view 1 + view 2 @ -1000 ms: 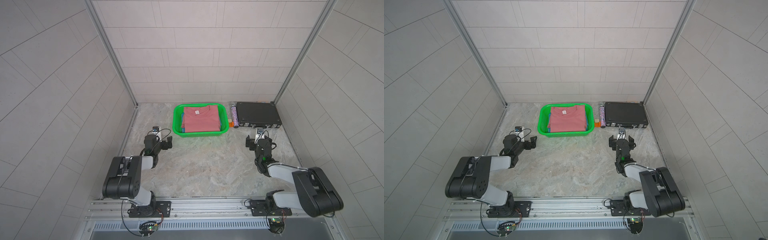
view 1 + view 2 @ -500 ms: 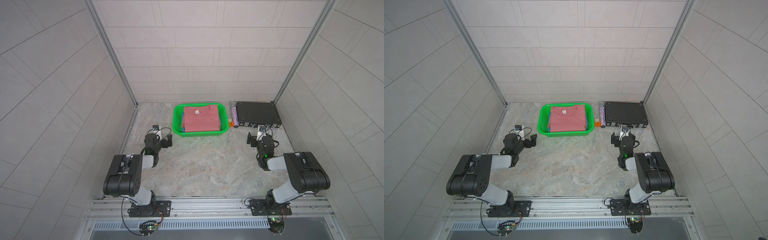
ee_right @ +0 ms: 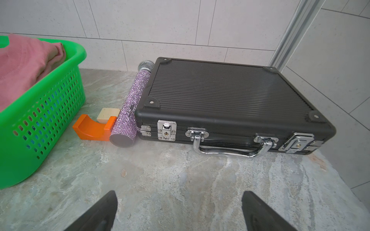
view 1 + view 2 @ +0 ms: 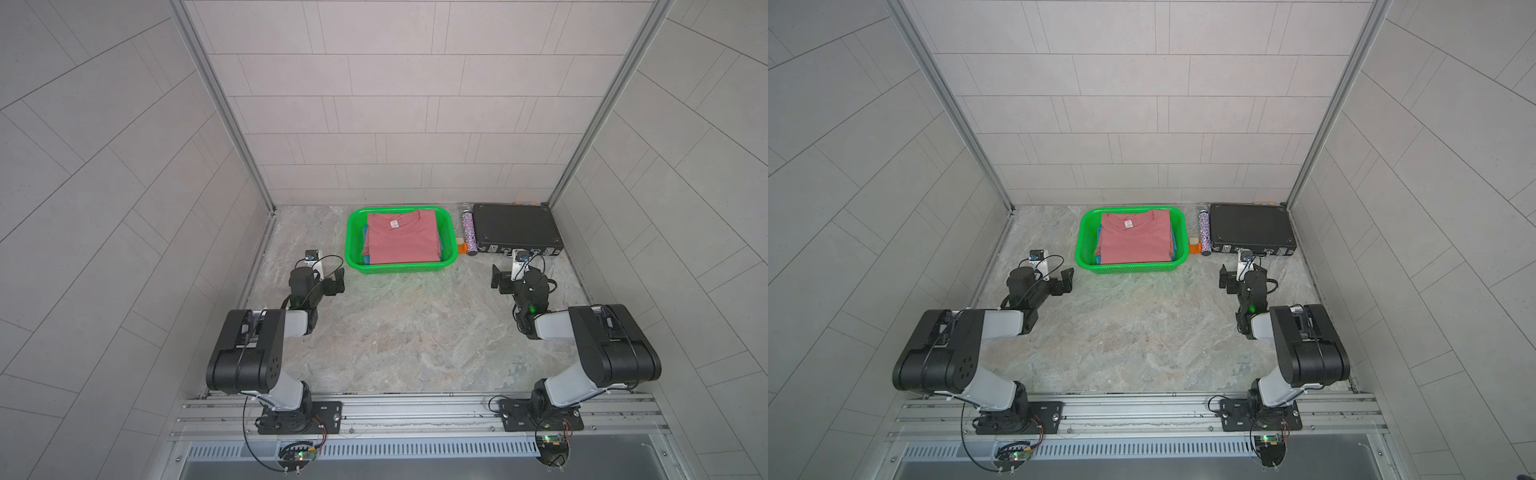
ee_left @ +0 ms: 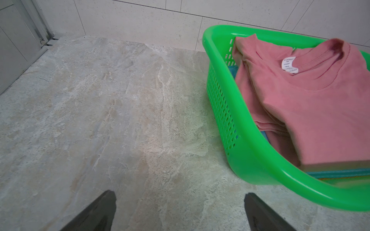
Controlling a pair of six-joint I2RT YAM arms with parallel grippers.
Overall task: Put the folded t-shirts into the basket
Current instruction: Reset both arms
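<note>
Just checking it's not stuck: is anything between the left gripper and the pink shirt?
Only the bright green mesh plastic basket's wall; the folded dusty pink t-shirt lies inside. The open left gripper has bare tabletop ahead.

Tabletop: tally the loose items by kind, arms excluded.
T-shirts: 3 (pink t-shirt, blue t-shirt, orange t-shirt, only edges of the last two show)
Green basket: 1
Black case: 1
Microphone: 1
Blocks: 2 (orange block, beige block)
Total: 8
</note>
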